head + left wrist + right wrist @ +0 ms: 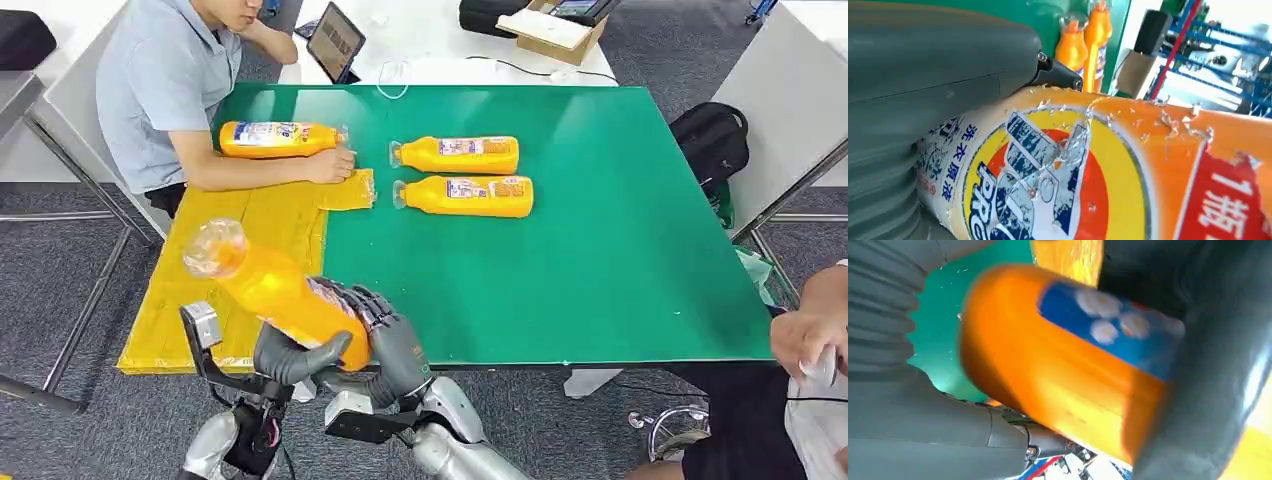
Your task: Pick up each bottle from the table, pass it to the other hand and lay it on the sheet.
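**Handover over the sheet's near edge**

Nearest the camera, an orange bottle (275, 290) hangs in the air between both robot hands, tilted with its clear cap end up and to the left, its base low by the wrists. Left hand (283, 357) cups the base from below, thumb and fingers curled onto the bottle; the left wrist view has the thumb (923, 75) pressed along the torn label. Right hand (385, 335) touches the lower body from the right, dark fingers letting go of the orange plastic — so only the left hand grips the bottle, and this looks like the pass itself.

Below and to the left lies the yellow sheet (180, 300), spread over the left end of the green table (600, 250). At its far end a seated person's hand (330, 165) rests by another bottle (280, 138) just beyond the sheet. Further right, two more bottles (465, 175) lie side by side on the bare green, near each other, well apart from the held one.

To do the pass well, I judge the right hand should draw away only once the left carries the weight squarely — the grip sits near the base, so the heavy body may swing. Then lay it flat on open sheet, away from the person's arm
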